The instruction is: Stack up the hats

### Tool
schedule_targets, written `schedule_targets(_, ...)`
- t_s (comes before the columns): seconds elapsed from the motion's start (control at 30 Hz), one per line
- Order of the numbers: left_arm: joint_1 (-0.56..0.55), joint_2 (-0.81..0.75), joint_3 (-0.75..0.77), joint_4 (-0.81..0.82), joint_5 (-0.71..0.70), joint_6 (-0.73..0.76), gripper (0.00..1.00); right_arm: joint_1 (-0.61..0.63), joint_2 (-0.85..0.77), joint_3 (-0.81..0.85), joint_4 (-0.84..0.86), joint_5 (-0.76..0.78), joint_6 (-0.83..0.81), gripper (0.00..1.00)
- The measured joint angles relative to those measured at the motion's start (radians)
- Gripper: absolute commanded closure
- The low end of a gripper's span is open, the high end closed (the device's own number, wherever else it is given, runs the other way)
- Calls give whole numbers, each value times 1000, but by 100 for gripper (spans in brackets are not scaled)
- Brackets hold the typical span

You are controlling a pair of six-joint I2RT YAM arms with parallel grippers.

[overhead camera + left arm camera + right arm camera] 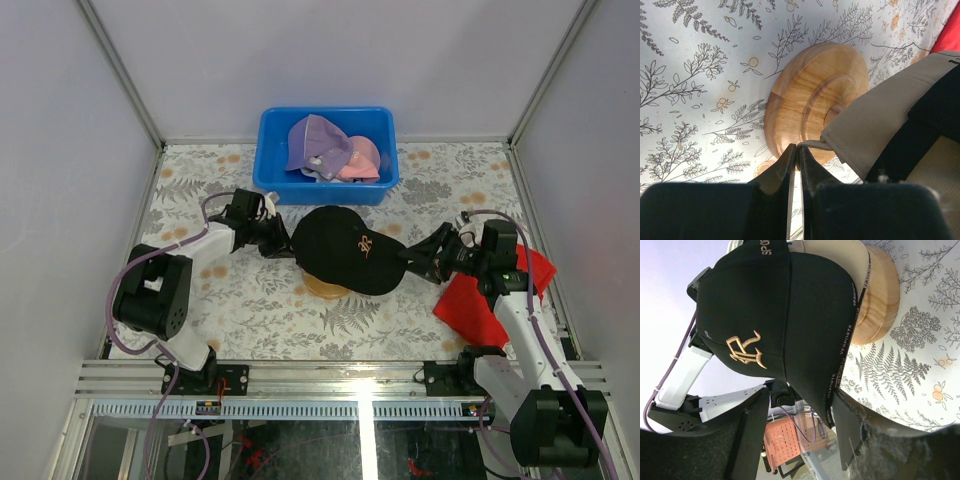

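Note:
A black hat with a gold logo [345, 250] [765, 305] sits over a tan hat [875, 125] [827, 250] on a round wooden dome [325, 287] [805, 95] [880, 295] mid-table. My left gripper [283, 243] [798, 148] is at the hats' left rear, shut on a thin tan strap [815, 144] of the tan hat. My right gripper [412, 258] [800, 430] stands open at the right, the black brim hanging between its jaws close to the right finger [847, 425]. A lavender hat [315, 140] and a pink hat [362, 160] lie in the blue bin [270, 150].
The blue bin stands at the back centre against the wall. A flat red cloth [480, 300] lies at the right under my right arm. Enclosure walls close in the floral tabletop [250, 310] on three sides.

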State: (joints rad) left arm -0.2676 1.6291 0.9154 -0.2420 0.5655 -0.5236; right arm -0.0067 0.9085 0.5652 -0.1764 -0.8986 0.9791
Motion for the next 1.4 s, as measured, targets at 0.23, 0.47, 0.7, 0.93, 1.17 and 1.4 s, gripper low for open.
schedule_targets(0.23, 0, 15, 18, -2, -3, 0, 97, 0, -7, -4, -27, -1, 0, 74)
schedule_targets(0.47, 0, 27, 27, -6, -8, 3, 97, 0, -7, -5, -32, -2, 0, 94)
schedule_targets(0.7, 11, 53, 78, -51, -15, 32, 97, 0, 5, -3, -45, 0, -11, 95)
schedule_targets(0.93, 59, 63, 108, -75, -6, 58, 97, -9, 58, 29, -59, 10, -31, 96)
schedule_targets(1.17, 67, 77, 111, -82, 15, 66, 97, -32, 112, 55, -54, 4, -42, 82)
schedule_targets(1.4, 68, 93, 117, -82, 26, 66, 97, -38, 166, 58, -35, -2, -40, 37)
